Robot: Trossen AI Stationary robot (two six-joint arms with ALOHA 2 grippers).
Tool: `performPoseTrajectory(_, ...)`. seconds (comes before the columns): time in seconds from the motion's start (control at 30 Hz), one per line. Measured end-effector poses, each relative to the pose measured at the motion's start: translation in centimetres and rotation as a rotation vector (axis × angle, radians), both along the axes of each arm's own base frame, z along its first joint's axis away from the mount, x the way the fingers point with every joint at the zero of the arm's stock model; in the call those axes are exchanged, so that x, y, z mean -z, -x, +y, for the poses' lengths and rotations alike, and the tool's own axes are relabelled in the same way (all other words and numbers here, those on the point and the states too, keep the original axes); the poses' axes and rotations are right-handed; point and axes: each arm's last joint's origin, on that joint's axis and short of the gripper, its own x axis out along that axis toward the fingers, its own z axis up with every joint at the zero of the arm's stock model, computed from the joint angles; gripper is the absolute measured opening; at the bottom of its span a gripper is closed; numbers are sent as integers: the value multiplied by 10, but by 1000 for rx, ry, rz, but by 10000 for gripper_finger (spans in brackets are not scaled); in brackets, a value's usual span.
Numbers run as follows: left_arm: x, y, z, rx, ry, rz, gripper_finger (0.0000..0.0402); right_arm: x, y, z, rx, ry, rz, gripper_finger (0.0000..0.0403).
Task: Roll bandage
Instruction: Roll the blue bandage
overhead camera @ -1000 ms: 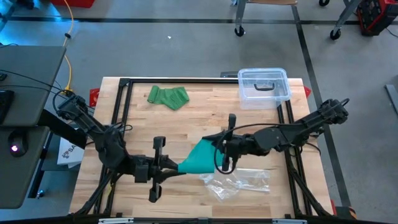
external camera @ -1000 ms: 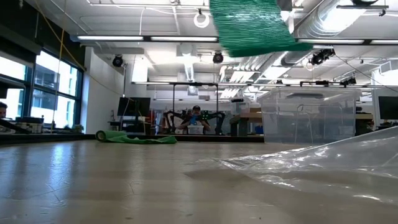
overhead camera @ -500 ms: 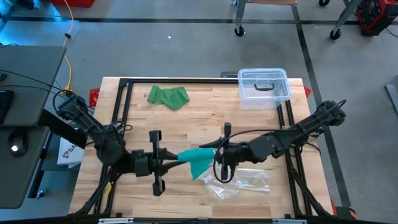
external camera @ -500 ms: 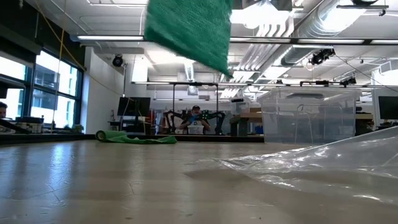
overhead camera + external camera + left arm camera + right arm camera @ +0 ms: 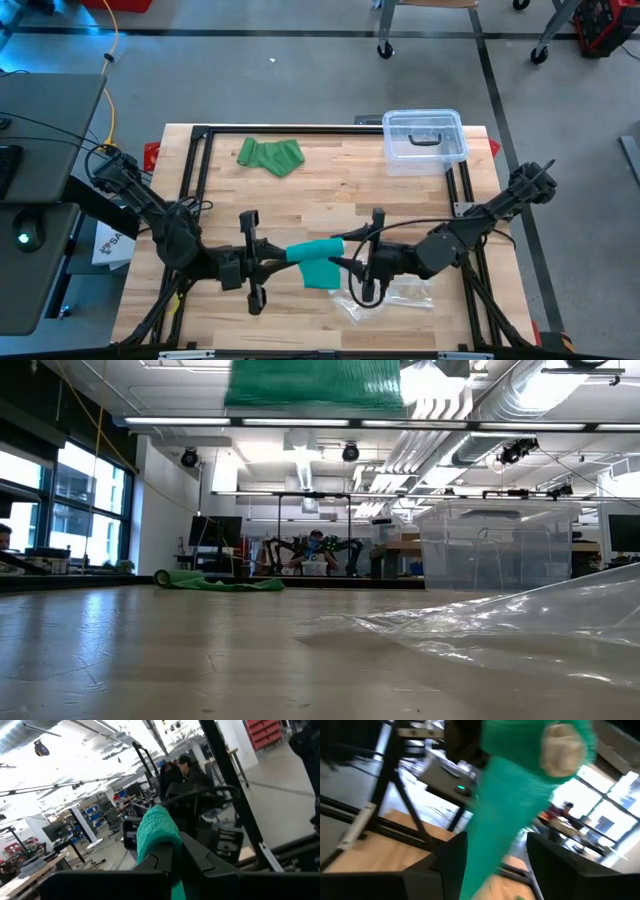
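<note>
My right gripper [image 5: 350, 265] has just let go: a second ago it was pinched on the far end of the green bandage [image 5: 318, 262], and now its fingers [image 5: 451, 851] stand spread with the cloth hanging loose between them, touching nothing that I can make out. In that second the bandage has gone from a wide stretched fan to a tighter, narrower bundle, so I judge one turn of the wrap is done and the right side is freeing itself to re-grip.

My left gripper [image 5: 272, 265] stays pressed together on the near-left end of the bandage, and in the left wrist view the green roll rises straight out from between its fingers [image 5: 162, 865]. So the whole bandage is carried by the left arm alone, held up off the table [image 5: 330, 190] between the two grippers, near the front edge and a little left of centre.

Outward from there: a crumpled clear plastic bag [image 5: 385, 295] lies just right of the bandage on the wood. A second green bandage [image 5: 270, 155] lies far left, and a clear lidded box [image 5: 425, 140] sits at the far right corner.
</note>
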Motion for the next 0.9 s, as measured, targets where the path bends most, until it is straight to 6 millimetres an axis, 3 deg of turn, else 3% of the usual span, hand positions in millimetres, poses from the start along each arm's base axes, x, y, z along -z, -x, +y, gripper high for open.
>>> performPoseTrajectory(0.17, 6, -1, -1, 1, -38, 48, 9, -9, 10, -1, 88, -21, -27, 199)
performPoseTrajectory(0.4, 10, -1, -2, 13, -107, 93, 9, -24, 27, 0, -124, -145, -50, 230)
performPoseTrajectory(0.9, 17, -2, -1, 4, -197, 149, 9, -20, 7, -27, -316, -394, -3, 246)
